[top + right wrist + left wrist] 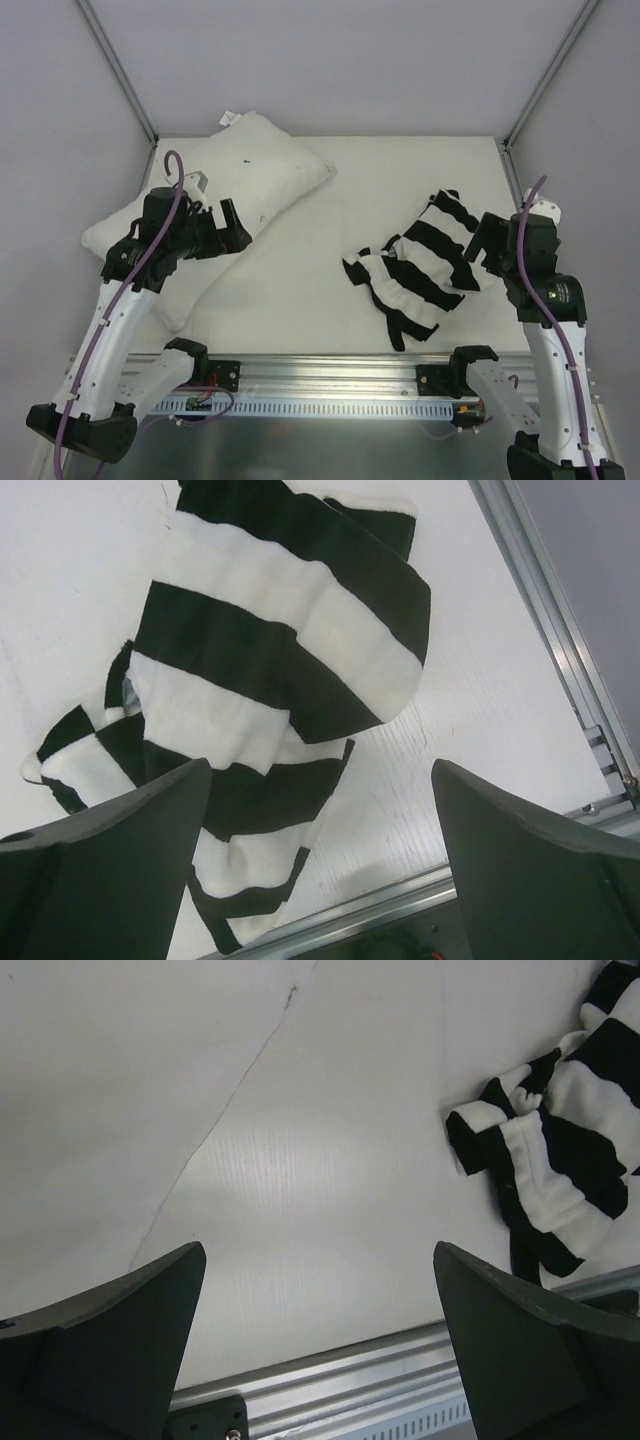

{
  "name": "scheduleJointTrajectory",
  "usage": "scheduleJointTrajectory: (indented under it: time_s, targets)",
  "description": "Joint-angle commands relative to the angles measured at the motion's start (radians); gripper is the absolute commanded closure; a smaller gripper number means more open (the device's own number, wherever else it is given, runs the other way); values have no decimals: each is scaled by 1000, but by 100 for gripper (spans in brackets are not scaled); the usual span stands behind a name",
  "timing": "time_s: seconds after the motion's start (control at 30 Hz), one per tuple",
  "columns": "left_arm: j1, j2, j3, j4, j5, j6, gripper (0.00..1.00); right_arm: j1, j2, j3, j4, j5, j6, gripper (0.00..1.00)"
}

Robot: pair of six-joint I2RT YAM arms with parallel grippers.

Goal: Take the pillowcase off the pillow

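White and plump, the plain rectangular fabric pillow (255, 175) lies bare beneath and left of the left gripper (233, 226), whose jaws stand wide apart on nothing. Just ahead of the right gripper (487, 240), equally spread and empty, the black-and-white striped knit pillowcase (420, 265) lies crumpled, well apart from the pillow. The removal looks complete. The likely risk is a finger snagging loose folds and dragging the cloth off the white table (330, 300).

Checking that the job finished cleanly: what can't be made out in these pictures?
- Top view: the near end of the pillow is hidden behind the left arm.
- Top view: a dark speck on the pillow is too small to identify.
- Right wrist view: the lower folds of the pillowcase are covered by the right fingers.
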State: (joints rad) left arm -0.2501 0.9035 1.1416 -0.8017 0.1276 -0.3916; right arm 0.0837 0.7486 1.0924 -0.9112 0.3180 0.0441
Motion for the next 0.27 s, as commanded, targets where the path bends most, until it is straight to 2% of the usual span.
scheduleJointTrajectory:
  time_s: [0.0,0.23]
  targets:
    - [-5,-74,-63,65,6,19,1,7,-14,-34,41,29,17,4]
    - [-5,-94,-83,67,18,10,1,7,11,-60,66,16,33,4]
